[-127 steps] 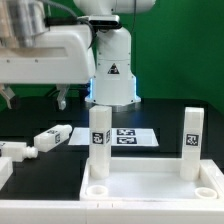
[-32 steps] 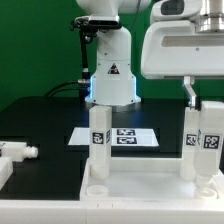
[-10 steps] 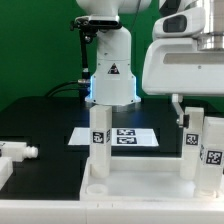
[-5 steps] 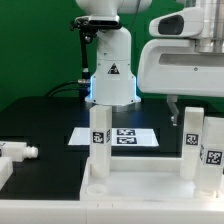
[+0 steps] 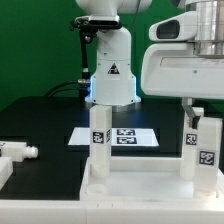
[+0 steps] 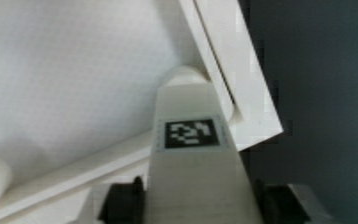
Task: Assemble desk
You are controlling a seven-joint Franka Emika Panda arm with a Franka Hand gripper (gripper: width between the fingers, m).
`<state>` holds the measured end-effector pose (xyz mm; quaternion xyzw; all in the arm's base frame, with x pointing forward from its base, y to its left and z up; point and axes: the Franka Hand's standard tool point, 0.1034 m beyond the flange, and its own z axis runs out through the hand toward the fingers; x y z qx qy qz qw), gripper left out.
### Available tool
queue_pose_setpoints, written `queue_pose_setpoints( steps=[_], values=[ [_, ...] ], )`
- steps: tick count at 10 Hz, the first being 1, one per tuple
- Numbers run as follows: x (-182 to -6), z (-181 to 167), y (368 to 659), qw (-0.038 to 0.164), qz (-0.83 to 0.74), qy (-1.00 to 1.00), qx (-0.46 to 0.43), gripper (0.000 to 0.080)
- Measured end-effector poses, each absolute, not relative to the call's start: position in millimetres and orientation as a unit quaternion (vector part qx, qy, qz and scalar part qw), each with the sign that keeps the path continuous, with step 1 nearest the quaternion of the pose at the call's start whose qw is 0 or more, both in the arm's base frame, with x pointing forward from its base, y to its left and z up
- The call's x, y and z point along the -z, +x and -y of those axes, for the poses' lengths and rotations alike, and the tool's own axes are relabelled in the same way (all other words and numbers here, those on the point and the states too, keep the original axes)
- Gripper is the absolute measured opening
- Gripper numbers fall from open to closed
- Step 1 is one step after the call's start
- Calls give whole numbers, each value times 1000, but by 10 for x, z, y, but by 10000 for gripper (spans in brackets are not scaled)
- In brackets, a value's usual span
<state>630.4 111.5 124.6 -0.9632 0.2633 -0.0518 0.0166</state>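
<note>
The white desk tabletop lies upside down at the front, and two white tagged legs stand upright in its far corners, one on the left and one on the right. My gripper is shut on a third tagged leg. It holds this leg upright over the tabletop's near right corner, just in front of the right leg. In the wrist view the held leg sits between both fingers, its far end at the tabletop's rim.
A loose white leg lies on the black table at the exterior view's left. The marker board lies behind the tabletop. The robot base stands at the back, before a green wall.
The gripper carried a leg from the left side to the tabletop's right side. Over the last second it shifted slightly to the exterior view's left, and closed on the leg.
</note>
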Motion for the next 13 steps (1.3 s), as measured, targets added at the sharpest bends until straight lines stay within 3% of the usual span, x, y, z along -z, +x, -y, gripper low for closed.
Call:
queue_pose_setpoints(
  steps=[4,6,10,13],
  values=[
    [-1236,-1132,6334,29,-478,-876,52,284],
    [-1232,-1087,6344,52,-628,-776,30,284],
    [-1227,-1109,6349,61,-737,-673,18,284],
    [-1214,-1270,6412,95,-835,-541,7,285]
  ],
)
